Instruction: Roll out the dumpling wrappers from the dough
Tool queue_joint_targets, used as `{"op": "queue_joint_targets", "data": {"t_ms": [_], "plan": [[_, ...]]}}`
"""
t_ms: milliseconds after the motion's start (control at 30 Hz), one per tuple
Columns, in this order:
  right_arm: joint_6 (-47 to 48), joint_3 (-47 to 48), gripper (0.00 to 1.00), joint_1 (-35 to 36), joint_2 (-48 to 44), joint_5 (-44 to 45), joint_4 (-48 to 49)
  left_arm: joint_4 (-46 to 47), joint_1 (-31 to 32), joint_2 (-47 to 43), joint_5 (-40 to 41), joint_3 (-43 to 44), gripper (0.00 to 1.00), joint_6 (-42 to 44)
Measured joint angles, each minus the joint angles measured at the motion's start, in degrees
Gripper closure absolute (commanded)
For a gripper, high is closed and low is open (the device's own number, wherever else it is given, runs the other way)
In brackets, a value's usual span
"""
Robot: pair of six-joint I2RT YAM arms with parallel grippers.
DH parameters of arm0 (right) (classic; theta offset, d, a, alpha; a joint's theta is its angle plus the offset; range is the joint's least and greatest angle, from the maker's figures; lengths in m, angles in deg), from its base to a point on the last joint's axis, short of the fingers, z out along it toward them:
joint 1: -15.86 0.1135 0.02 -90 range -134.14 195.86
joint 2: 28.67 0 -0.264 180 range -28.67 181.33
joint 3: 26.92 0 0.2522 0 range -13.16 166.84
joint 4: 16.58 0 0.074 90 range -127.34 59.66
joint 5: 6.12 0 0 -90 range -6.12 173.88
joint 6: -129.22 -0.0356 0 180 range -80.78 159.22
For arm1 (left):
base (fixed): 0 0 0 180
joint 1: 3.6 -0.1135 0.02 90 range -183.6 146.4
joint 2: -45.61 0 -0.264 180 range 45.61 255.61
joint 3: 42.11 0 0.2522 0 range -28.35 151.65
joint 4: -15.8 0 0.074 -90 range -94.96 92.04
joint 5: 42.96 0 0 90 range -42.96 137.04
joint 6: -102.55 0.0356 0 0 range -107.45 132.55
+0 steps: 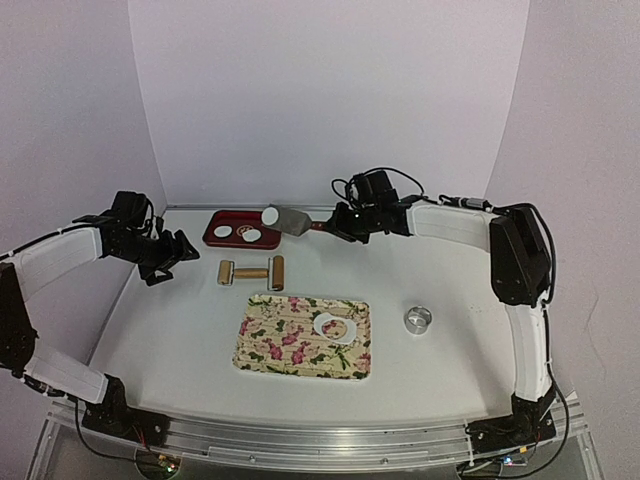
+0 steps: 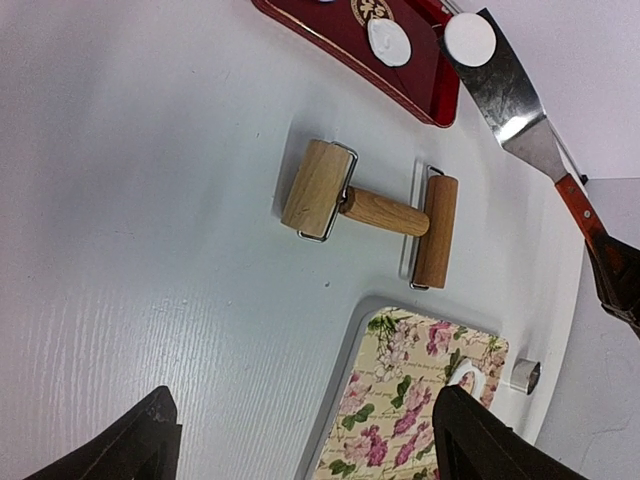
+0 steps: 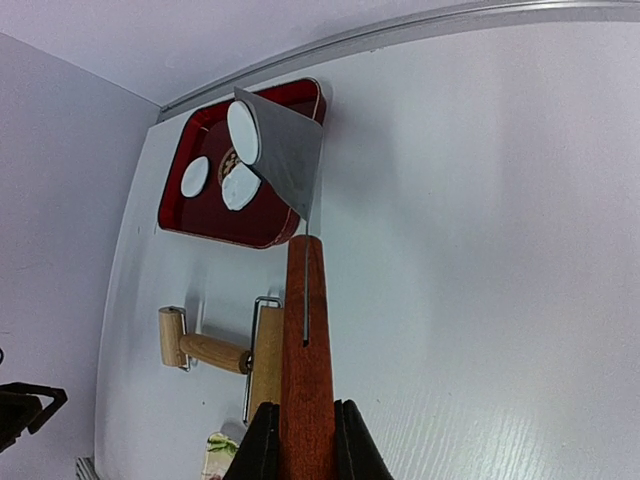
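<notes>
Your R fingers (image 3: 262, 445) are clenched on the red-brown wood handle of the spatula (image 3: 290, 155), w/ the arm stretched across the far side of the counter (image 1: 450, 260). The metal blade points left, and its tip sits over the right end of the red tray (image 1: 214, 241); can't tell if blade and rim are touching. One dumpling wrapper (image 1: 270, 215), a small white disc, lies on the blade near the tip. Two more wrappers (image 1: 222, 232) lie flat inside the red tray, side by side and apart from each other. The one nearer the spatula is partly hidden by the blade in the R wrist view. Your L fingers (image 2: 140, 445) are spread wide and released, w/ nothing between them. They hover over bare counter on the left, just beside the red tray's left end. The wooden roller (image 2: 375, 210) lies on the counter just in front of the red tray, between it and the floral tray (image 1: 290, 348). Its short drum is to the left and its long drum to the right. The leftover dough (image 1: 348, 333), flat and white w/ a round hole, rests on the right part of the floral tray. The metal ring cutter (image 1: 418, 320) stands on the counter right of the floral tray, apart from it.
</notes>
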Motion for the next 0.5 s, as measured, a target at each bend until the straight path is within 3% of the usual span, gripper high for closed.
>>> {"op": "queue_joint_targets", "data": {"t_ms": [500], "plan": [[14.12,7.80,1.00,0.02,3.20,5.17,-5.06,-0.08,-0.24,-0.16,0.09,-0.51,0.12,-0.17]]}}
